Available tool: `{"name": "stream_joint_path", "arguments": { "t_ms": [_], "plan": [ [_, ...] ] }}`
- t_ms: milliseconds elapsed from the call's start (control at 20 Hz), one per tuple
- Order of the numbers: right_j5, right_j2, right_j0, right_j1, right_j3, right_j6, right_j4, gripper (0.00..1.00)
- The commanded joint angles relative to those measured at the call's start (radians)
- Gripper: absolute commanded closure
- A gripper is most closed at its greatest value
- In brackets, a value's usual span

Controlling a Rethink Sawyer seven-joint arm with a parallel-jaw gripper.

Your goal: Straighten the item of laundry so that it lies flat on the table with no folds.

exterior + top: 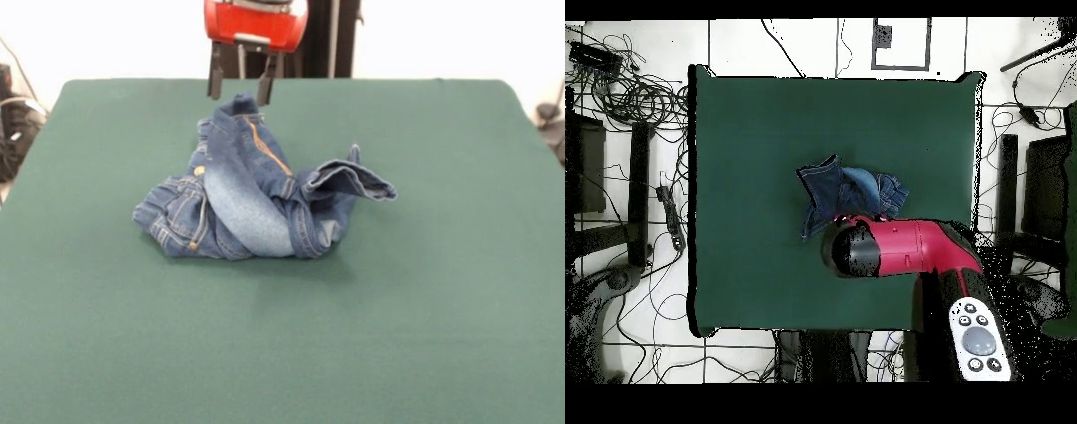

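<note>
Green table fills our front view nearest the camera, and on it, a little toward its far side, we see the jeans bunched in a heap rather than spread flat. We make out a faded pale patch across the front of the heap, an orange seam running up the raised part, a brass button on the left, and one cuffed leg end sticking out to the right (its hem curls open). Just beyond the jeans the gripper hangs from the red arm, its two dark fingers apart with nothing between them, their tips just above the peak of the heap. From overhead, we see the arm covering the edge of the jeans nearest the robot, so the gripper itself is hidden there.
</note>
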Motion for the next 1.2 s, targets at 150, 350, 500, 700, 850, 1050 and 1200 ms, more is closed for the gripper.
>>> {"name": "stream_joint_path", "arguments": {
  "t_ms": [150, 350, 500, 700, 850, 1050, 1200],
  "plan": [
    [-0.03, 0.11, 0.008, 0.082, 0.056, -0.108, -0.11, 0.0],
    [-0.039, 0.11, -0.001, 0.092, 0.041, -0.115, -0.149, 0.0],
    [-0.052, 0.117, -0.011, 0.104, 0.044, -0.106, -0.161, 0.0],
    [-0.077, 0.121, -0.02, 0.136, 0.04, -0.086, -0.179, 0.0],
    [-0.096, 0.118, -0.022, 0.153, 0.035, -0.074, -0.198, 0.0],
    [-0.113, 0.116, -0.026, 0.165, 0.036, -0.061, -0.206, 0.0],
    [-0.149, 0.107, -0.019, 0.168, 0.038, -0.039, -0.223, 1.0]
  ]
}}
